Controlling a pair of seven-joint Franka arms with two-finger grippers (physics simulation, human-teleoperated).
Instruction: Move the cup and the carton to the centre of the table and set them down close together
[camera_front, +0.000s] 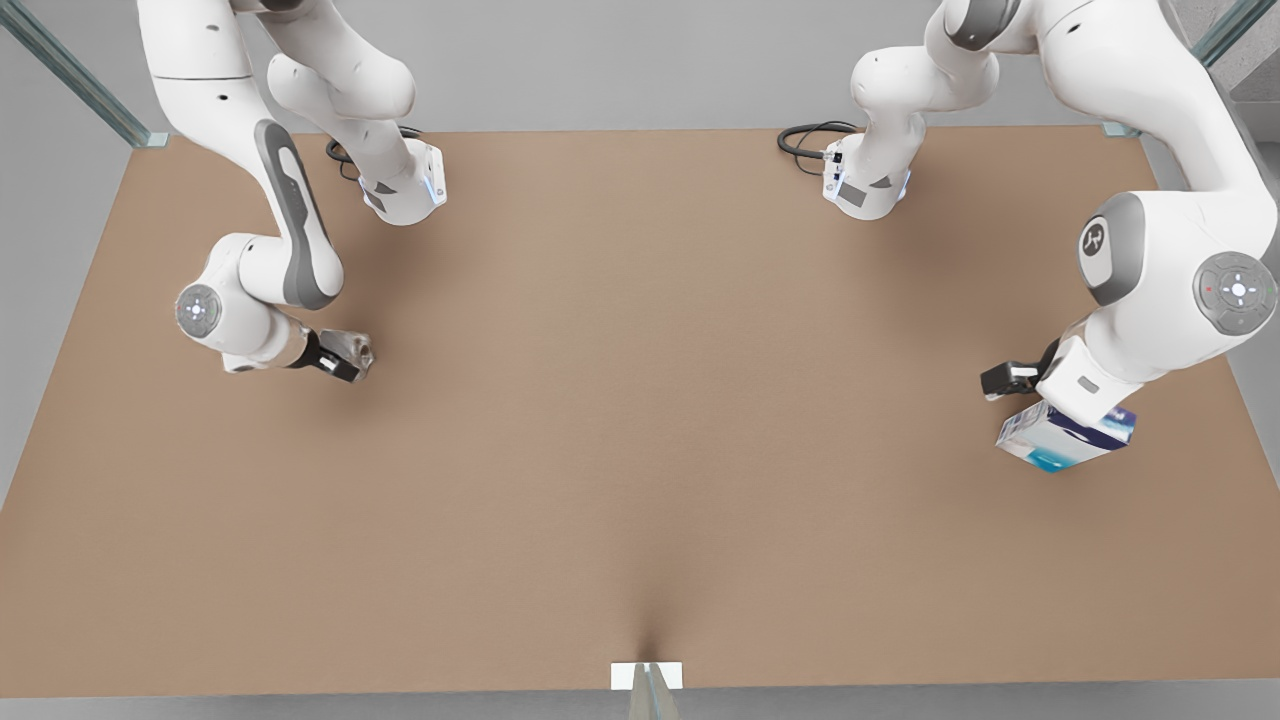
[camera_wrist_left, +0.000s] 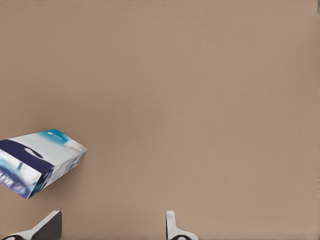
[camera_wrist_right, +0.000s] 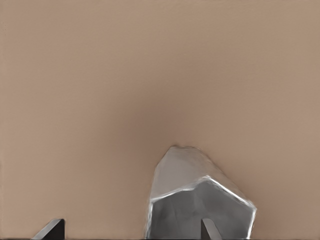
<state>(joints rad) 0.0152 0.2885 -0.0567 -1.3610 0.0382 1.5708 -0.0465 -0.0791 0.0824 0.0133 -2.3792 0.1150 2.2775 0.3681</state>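
Observation:
The carton (camera_front: 1065, 440), printed dark blue, white and teal, lies tilted on the brown table (camera_front: 640, 400) near the front view's right edge. My left gripper (camera_wrist_left: 111, 227) hangs open just above the table; the carton (camera_wrist_left: 40, 162) is off to one side of its fingers, not between them. At the front view's left stands the pale faceted cup (camera_front: 356, 350), with my right gripper (camera_front: 345, 362) low against it. In the right wrist view that gripper (camera_wrist_right: 129, 230) is open, one fingertip (camera_wrist_right: 207, 229) overlapping the cup (camera_wrist_right: 200, 195) and the other well clear of it.
Both arm bases (camera_front: 400, 190) (camera_front: 865, 185) stand at the table's far edge, each with a black cable beside it. A small white bracket (camera_front: 646, 676) sits at the middle of the near edge. Bare brown tabletop stretches between the two objects.

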